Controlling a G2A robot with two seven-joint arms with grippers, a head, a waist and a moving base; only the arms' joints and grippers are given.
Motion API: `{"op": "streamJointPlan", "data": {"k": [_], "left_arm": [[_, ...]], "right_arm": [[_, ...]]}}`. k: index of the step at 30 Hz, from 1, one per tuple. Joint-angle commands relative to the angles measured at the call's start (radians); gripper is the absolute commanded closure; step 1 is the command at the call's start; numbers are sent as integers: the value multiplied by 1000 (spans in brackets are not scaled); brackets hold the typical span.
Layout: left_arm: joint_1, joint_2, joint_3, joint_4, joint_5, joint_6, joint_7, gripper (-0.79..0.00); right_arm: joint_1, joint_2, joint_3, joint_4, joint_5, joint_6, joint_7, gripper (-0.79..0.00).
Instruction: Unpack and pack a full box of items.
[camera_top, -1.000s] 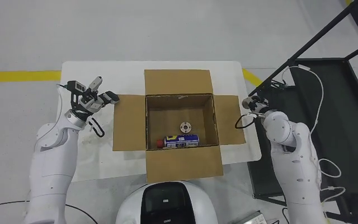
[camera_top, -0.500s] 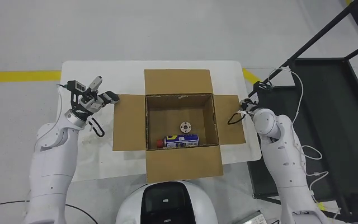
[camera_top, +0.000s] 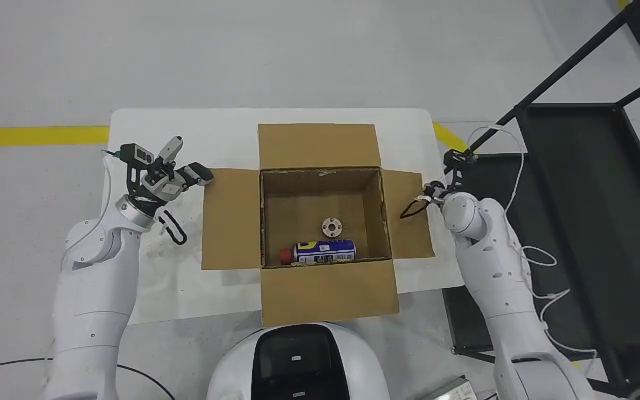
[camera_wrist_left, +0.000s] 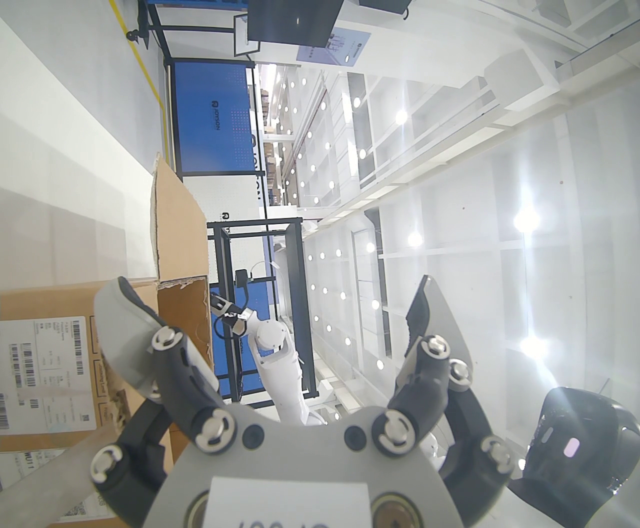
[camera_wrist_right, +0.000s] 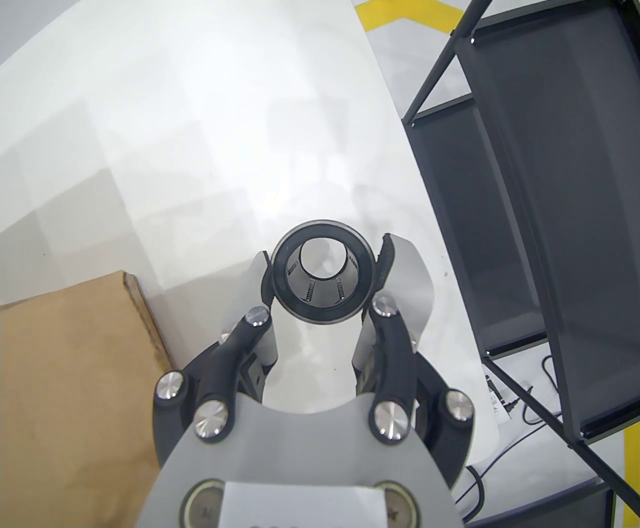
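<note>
Your right gripper (camera_wrist_right: 324, 270) has the metal sleeve (camera_wrist_right: 324, 314) pinched across its outer wall, one pad on each side, open bore facing the camera. It hangs above the table (camera_top: 170, 280), just past the far corner of the box's (camera_top: 318, 145) right flap (camera_top: 410, 215).

That sleeve looks like solid steel: stiff, probably dense for its size, with a smooth skin that could slip, so hold it mid-length and squarely across the wall. Being round, it will likely roll if laid on its side; stand it on end.

Your left gripper (camera_top: 185, 165) sits by the left flap, jaws spread wide and holding nothing. Inside the box lie a spray can (camera_top: 322, 252) and a small flanged ring (camera_top: 329, 224).
</note>
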Motion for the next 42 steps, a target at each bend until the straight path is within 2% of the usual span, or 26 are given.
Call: {"op": "streamJointPlan", "data": {"k": [1, 5, 8, 9, 10, 11, 19, 24, 29, 36, 42], "left_arm": [[0, 0, 0, 0, 0, 0, 0, -785], [0, 0, 0, 0, 0, 0, 0, -785], [0, 0, 0, 0, 0, 0, 0, -785], [0, 0, 0, 0, 0, 0, 0, -785], [0, 0, 0, 0, 0, 0, 0, -785], [0, 0, 0, 0, 0, 0, 0, -785], [0, 0, 0, 0, 0, 0, 0, -785], [0, 0, 0, 0, 0, 0, 0, -785], [0, 0, 0, 0, 0, 0, 0, -785], [0, 0, 0, 0, 0, 0, 0, -785], [0, 0, 0, 0, 0, 0, 0, -785]], "right_arm": [[8, -1, -3, 14, 3, 1, 2, 0], [25, -2, -9, 41, 8, -1, 5, 0], [34, -3, -12, 56, 16, -2, 3, -182], [36, -3, -12, 60, 19, -3, 4, -351], [38, -3, -13, 63, 21, -3, 5, -613], [39, -3, -13, 66, 25, -4, 7, -785], [34, -1, 3, 62, 55, -16, 8, -785], [-15, 6, 48, -14, 78, -17, -10, -785], [-112, 14, 107, -170, 92, 3, -36, -785], [-262, 18, 176, -458, 108, 25, -90, -785], [-355, 22, 148, -682, 38, -70, -81, -785]]}}
